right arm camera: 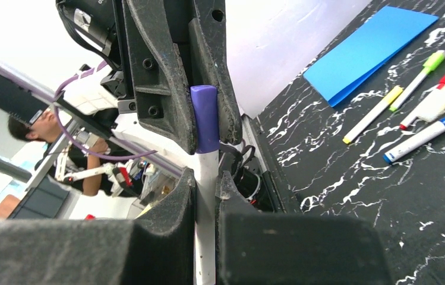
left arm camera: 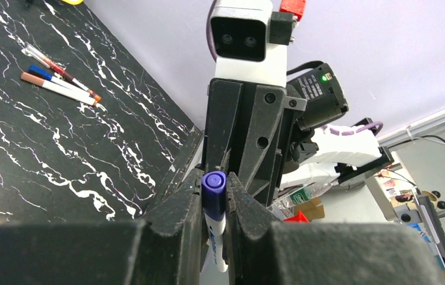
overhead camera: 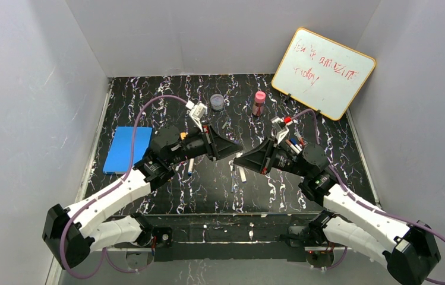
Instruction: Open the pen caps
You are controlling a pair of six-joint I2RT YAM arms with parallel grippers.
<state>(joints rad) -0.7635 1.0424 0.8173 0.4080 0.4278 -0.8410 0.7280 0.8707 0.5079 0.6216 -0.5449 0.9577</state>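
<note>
One pen is held between both grippers above the middle of the table. Its purple pen cap (left arm camera: 214, 190) sits clamped between the fingers of my left gripper (left arm camera: 214, 184), and the cap still meets the white barrel (left arm camera: 218, 237). In the right wrist view my right gripper (right arm camera: 207, 178) is shut on the white barrel (right arm camera: 206, 202), with the purple cap (right arm camera: 205, 119) beyond it in the left fingers. From above, the left gripper (overhead camera: 232, 148) and right gripper (overhead camera: 242, 159) meet tip to tip and hide the pen.
Loose capped pens (right arm camera: 428, 132) lie on the black marbled table (overhead camera: 208, 196) beside a blue pad (overhead camera: 128, 148), and more pens (left arm camera: 59, 80) lie on the right side. At the back stand a clear jar (overhead camera: 217, 102), a pink-capped bottle (overhead camera: 259, 102) and a whiteboard (overhead camera: 324, 71).
</note>
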